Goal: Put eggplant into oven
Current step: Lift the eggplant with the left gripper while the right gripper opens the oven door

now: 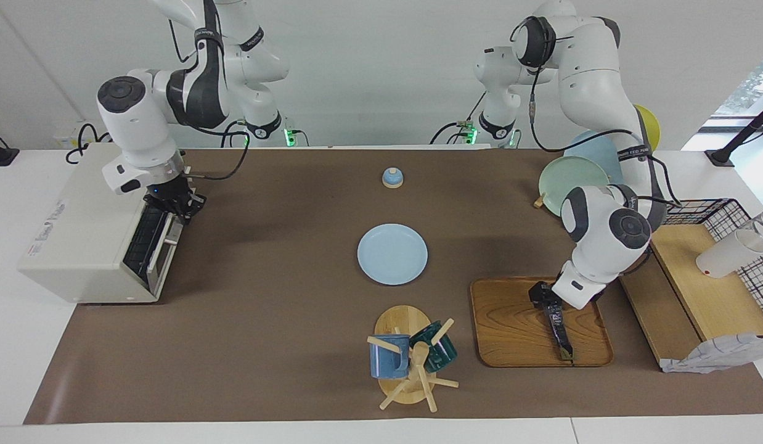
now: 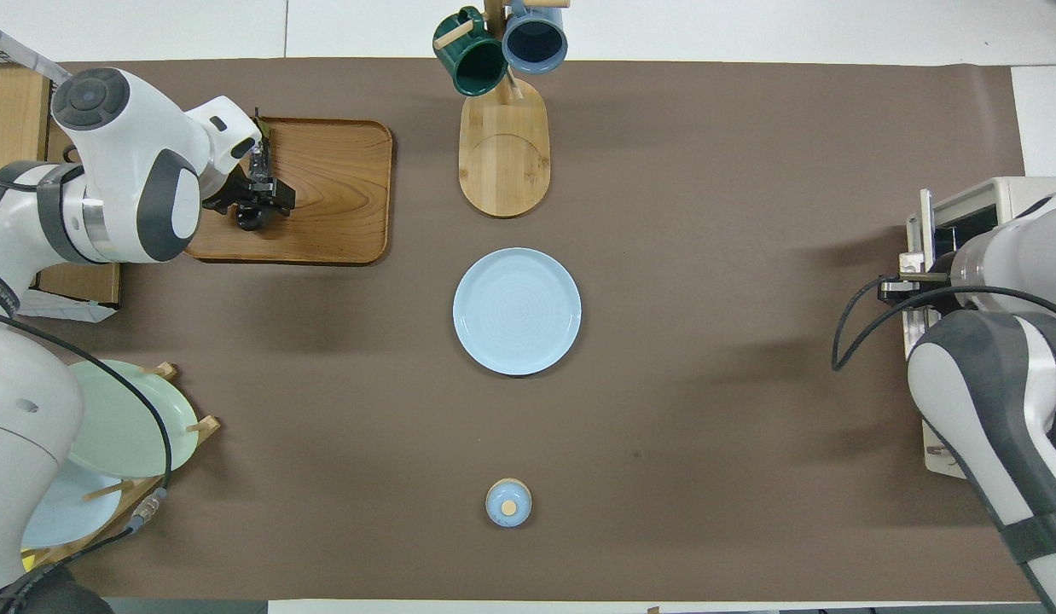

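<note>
Brown matting covers your tabletop [image 1: 264,320]. On the wooden tray [image 1: 511,333] at the left arm's end lies the eggplant [image 1: 560,330], running twelve to six. Your left gripper [image 1: 542,295] is spread wide around its six o'clock end. Your right gripper [image 1: 183,203] is clenched on the oven [image 1: 79,246] door's handle [image 1: 166,237]; the door is tilted partly open.

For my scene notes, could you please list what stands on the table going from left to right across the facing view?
oven → light blue plate → mug tree → wooden tray with the eggplant → wooden shelf
</note>
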